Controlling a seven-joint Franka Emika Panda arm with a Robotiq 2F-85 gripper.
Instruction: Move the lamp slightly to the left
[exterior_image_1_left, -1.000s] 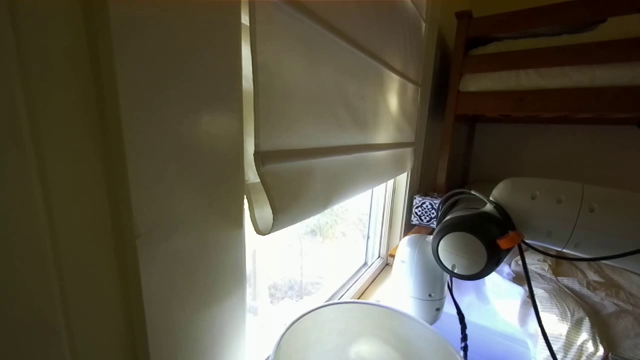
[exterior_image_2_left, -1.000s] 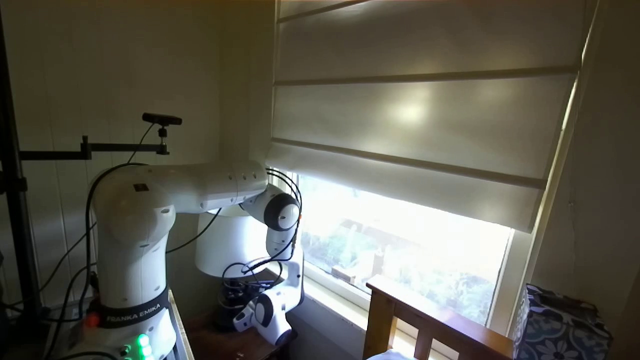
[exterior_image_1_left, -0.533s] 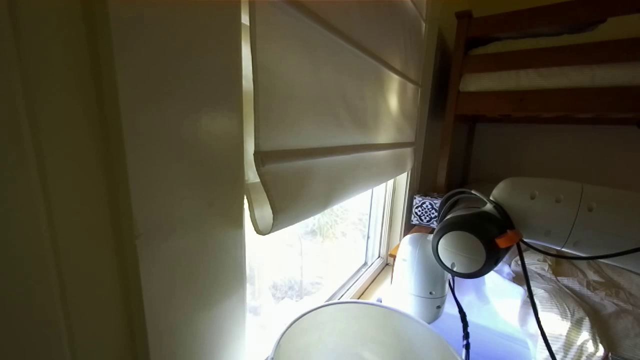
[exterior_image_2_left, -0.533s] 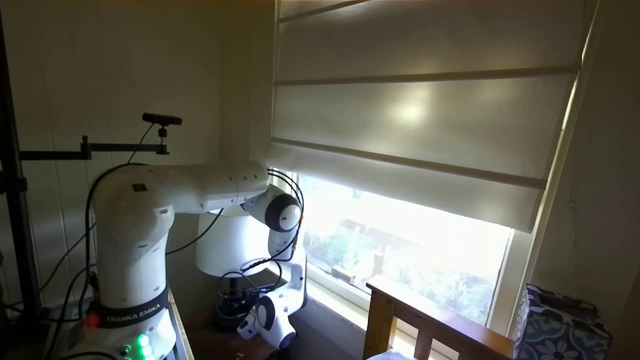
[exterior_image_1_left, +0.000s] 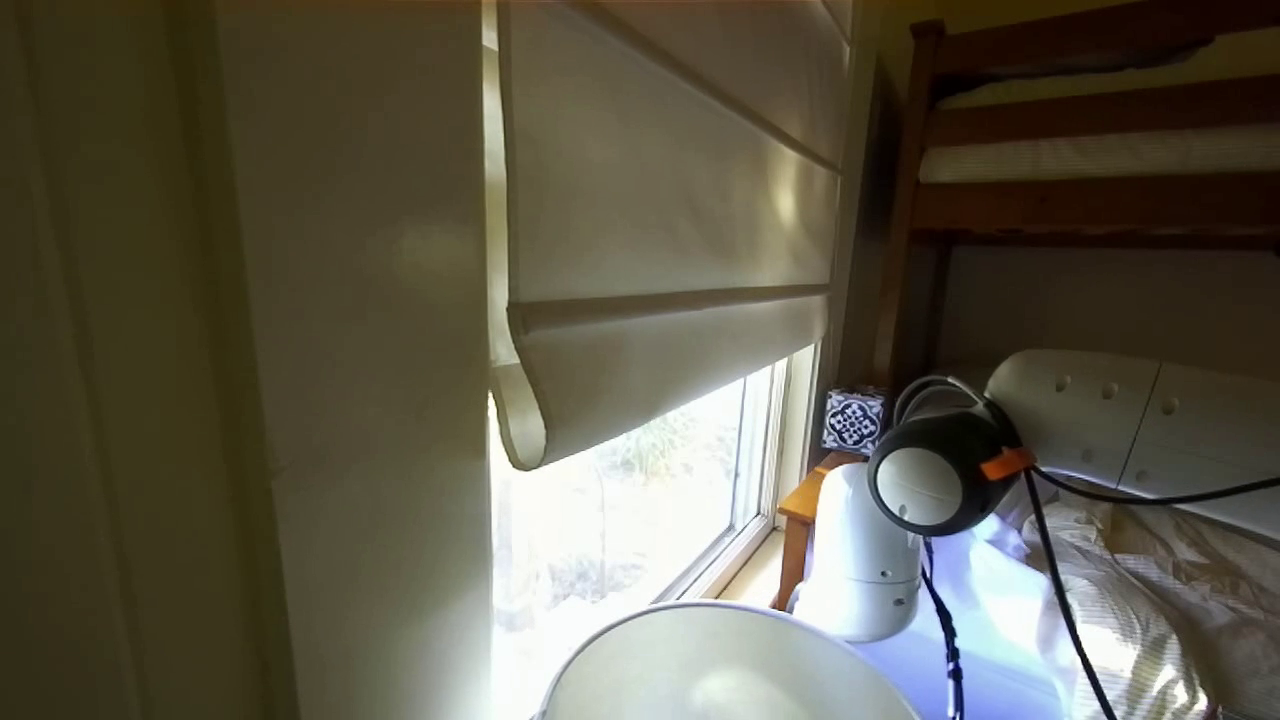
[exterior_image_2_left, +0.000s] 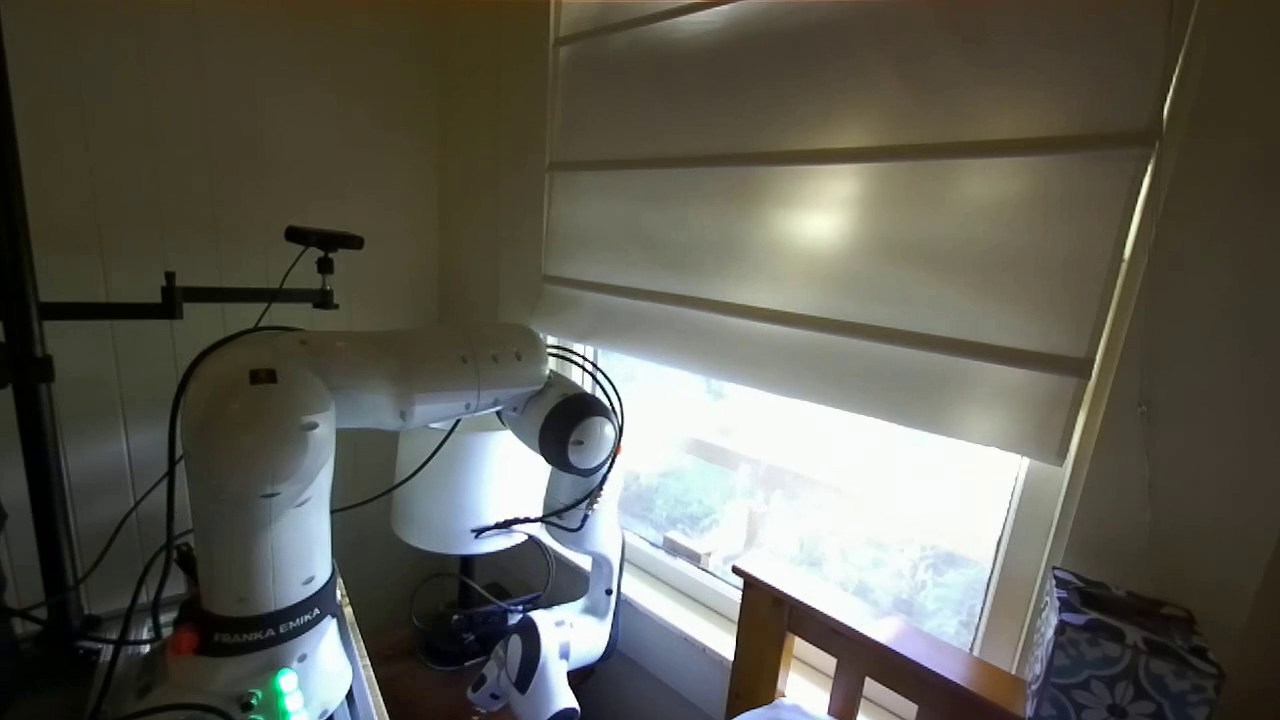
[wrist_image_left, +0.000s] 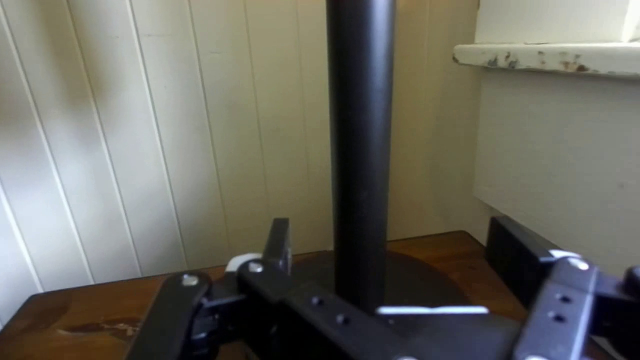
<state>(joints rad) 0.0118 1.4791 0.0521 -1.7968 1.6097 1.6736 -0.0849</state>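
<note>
Cream panelled wall (wrist_image_left: 150, 125) backs a brown wooden table (wrist_image_left: 85, 312); near its far corner stands the black-poled, white-shaded lamp (wrist_image_left: 361, 150), unshifted. The black two-fingered end effector (wrist_image_left: 393, 240), spread wide, has drawn back, so no push seems underway.

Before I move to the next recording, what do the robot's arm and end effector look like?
The arm is glossy white and rounded, with dark joint rings, black cables, an orange strap and a black base collar marked FRANKA EMIKA above green lights. The end effector is mostly black, with two jointed fingers, silvery screws and flat, blocky tips.
</note>
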